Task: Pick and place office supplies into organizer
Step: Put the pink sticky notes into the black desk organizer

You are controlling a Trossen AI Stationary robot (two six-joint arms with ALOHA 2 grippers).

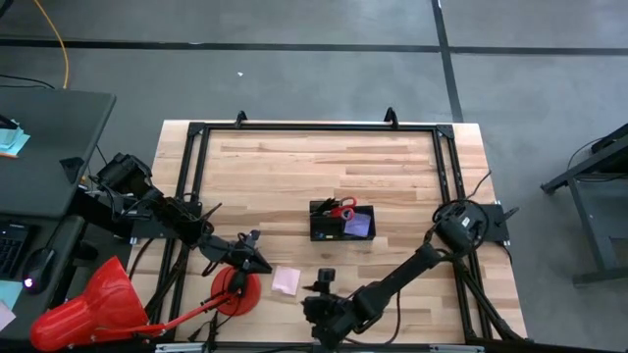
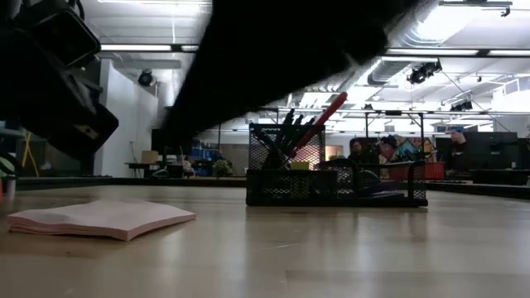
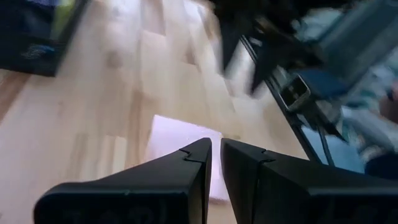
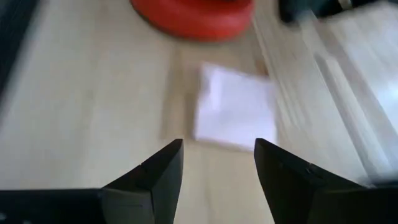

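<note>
From above, the black organizer [image 1: 341, 223] sits right of centre on the wooden table [image 1: 294, 167], with red-handled scissors [image 1: 342, 206] and a purple pad [image 1: 358, 225] inside it. A pink sticky pad [image 1: 286, 280] lies lower centre, just right of a red disc [image 1: 235, 291]. The left gripper [image 1: 257, 259] hangs above the disc, left of the pad. The right gripper [image 1: 322, 316] sits at the bottom edge, below and right of the pad.

In the low view, the sticky pad [image 2: 99, 218] lies flat at lower left and the organizer [image 2: 335, 174] stands at centre, the scissors handle [image 2: 330, 112] sticking up out of it.

In the left wrist view, the left gripper [image 3: 216, 155] is nearly closed and empty, the sticky pad [image 3: 180, 135] beyond its tips.

In the right wrist view, the right gripper [image 4: 217, 152] is about half open and empty, with the sticky pad [image 4: 235, 106] just ahead and the red disc [image 4: 193, 12] at the top.
</note>
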